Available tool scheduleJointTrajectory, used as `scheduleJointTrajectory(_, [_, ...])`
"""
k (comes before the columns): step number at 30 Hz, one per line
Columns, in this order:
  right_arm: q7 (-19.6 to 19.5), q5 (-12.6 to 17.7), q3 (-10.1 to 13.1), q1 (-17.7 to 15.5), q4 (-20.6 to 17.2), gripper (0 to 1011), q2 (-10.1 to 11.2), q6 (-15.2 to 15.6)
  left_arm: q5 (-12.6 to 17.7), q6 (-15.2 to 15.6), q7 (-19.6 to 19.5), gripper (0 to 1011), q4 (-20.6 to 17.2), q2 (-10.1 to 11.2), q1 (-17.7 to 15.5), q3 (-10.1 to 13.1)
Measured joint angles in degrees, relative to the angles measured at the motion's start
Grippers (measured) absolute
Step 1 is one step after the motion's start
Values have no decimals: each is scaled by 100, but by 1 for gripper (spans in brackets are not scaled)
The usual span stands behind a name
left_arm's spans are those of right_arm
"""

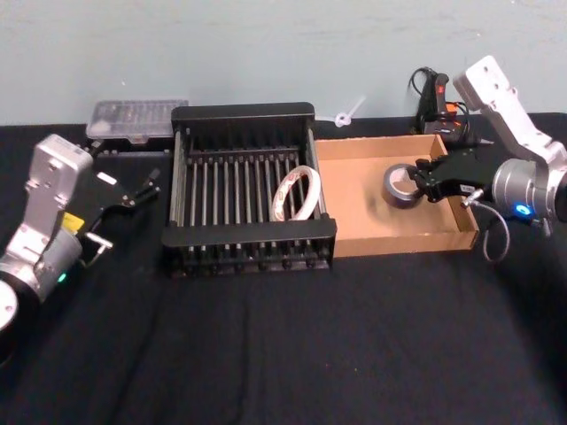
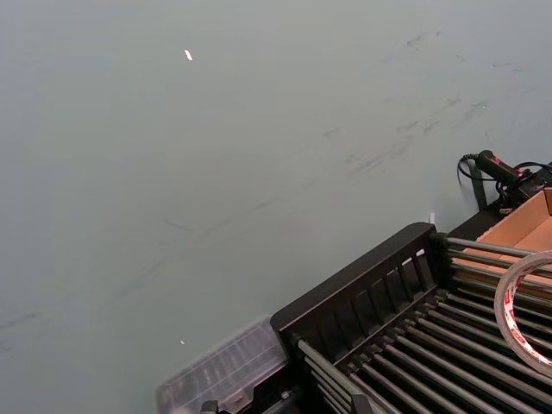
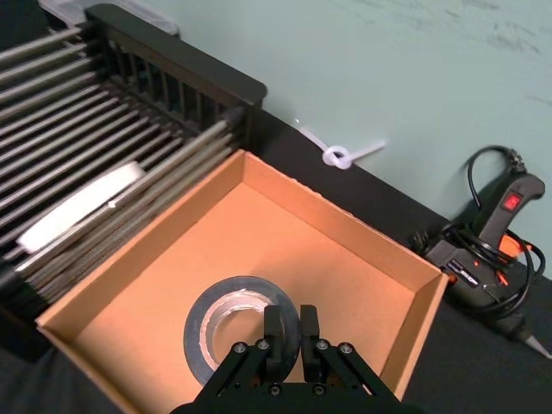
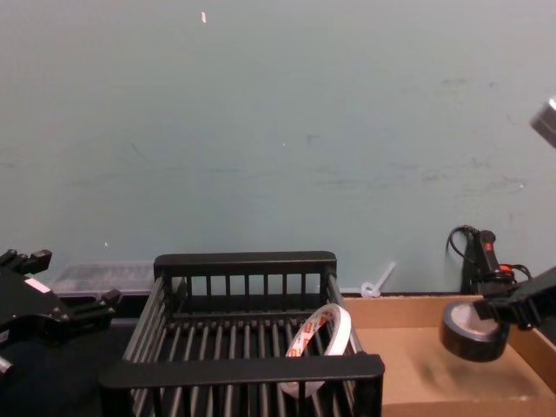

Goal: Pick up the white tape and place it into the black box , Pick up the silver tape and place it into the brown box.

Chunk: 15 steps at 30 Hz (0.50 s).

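In the head view, the right gripper (image 1: 431,180) holds the silver tape (image 1: 403,186) by its wall, over the inside of the brown box (image 1: 363,237), near its right wall. The white tape (image 1: 298,192) already leans on the right wall inside the black box (image 1: 244,113). The left gripper (image 1: 142,190) is idle over the tabletop (image 1: 283,345), left of the black box; its jaws look apart.

In the right wrist view, the two fingers (image 3: 276,332) are close together, pinching one side of the silver tape's ring, with cardboard floor all around it.

In the chest view, the silver tape (image 4: 472,331) hangs tilted and seems a little above the box floor.

My judgement is that the placing step is nearly done. It is better to lower the roll until it rests on the floor, then to open the fingers, and to lift straight up so the finger inside the hole does not drag it.
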Motion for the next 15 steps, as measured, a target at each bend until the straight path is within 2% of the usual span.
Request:
scheduleJointTrajectory(8, [-15,-96,67,119,321,133,-193,12,0,0,0,1001,0,0,0,0])
scheduleJointTrajectory(15, [-17,-99,59,119,305,133,-180,11,0,0,0,1001,0,0,0,0])
